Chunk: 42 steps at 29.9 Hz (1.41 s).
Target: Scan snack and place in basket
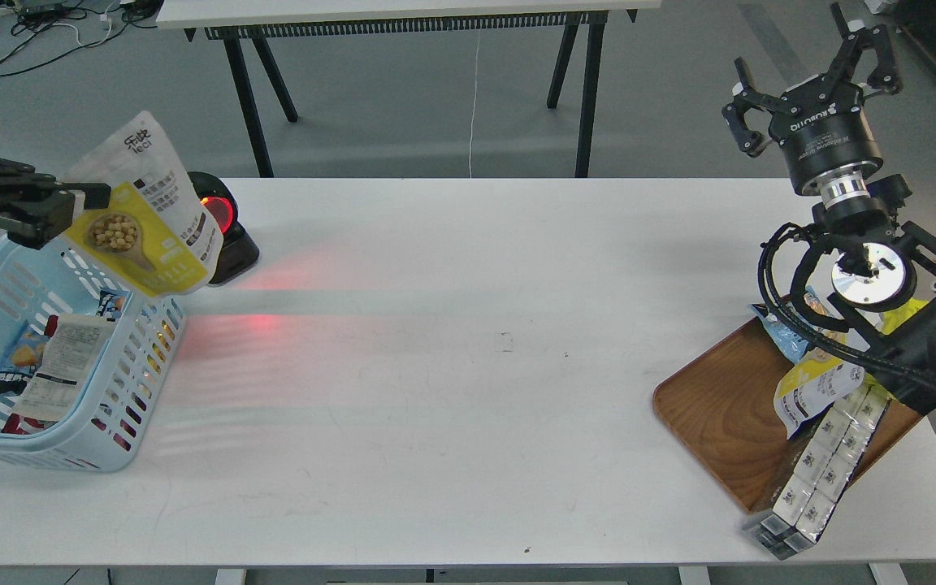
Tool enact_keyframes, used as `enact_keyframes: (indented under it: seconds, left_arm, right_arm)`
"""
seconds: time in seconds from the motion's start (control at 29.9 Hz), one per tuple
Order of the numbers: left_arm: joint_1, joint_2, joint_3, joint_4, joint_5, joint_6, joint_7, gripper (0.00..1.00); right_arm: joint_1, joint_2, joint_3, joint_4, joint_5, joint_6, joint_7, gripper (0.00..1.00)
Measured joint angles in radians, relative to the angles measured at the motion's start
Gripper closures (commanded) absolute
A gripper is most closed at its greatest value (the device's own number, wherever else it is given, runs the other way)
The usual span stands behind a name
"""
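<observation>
My left gripper (70, 213) is shut on a yellow and white snack pouch (147, 219) and holds it in the air over the far right rim of the light blue basket (131, 382). The pouch hangs tilted, partly in front of the black scanner (228, 236), whose red window glows and throws red light on the white table (468, 366). My right gripper (813, 69) is open and empty, raised high at the far right, beyond the table's far edge.
The basket holds several snack packs and a white receipt-like pack (62, 366). The tray holds a yellow pouch (813, 390), a blue pack (777, 329) and a long multi-pack (821, 467) hanging over its front edge. A black-legged table (403, 12) stands behind.
</observation>
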Motion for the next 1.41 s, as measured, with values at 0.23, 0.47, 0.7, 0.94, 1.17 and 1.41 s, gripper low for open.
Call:
enact_keyframes:
  seconds: [0.23,0.47,0.7,0.94,1.17,1.41]
  left_arm:
    - [0.001,0.062,0.053,0.046,-0.008,0.0,-0.002,1.0]
    - [0.002,0.066,0.129,0.127,-0.016,0.0,-0.002,1.0]
    - [0.003,0.066,0.186,0.13,-0.049,0.0,-0.002,1.0]
    - [0.003,0.063,0.2,0.123,-0.051,0.0,-0.002,0.94]
    - [0.003,0.06,0.201,0.118,-0.053,0.0,-0.002,0.73]
    - [-0.007,0.074,0.188,0.123,-0.12,0.0,-0.001,0.15]
  right_arm:
    - [0.004,0.002,0.0,-0.001,0.0,0.0,0.0,0.0]
    - [0.002,0.002,0.0,-0.002,-0.001,0.0,0.0,0.0]
    - [0.0,0.002,-0.001,-0.001,-0.001,0.0,0.0,0.0]
    - [0.001,0.002,-0.001,-0.002,-0.002,0.0,0.0,0.0]
    - [0.001,0.002,-0.001,-0.001,-0.002,0.0,0.0,0.0]
    - [0.003,0.001,-0.002,-0.001,-0.002,0.0,0.0,0.0]
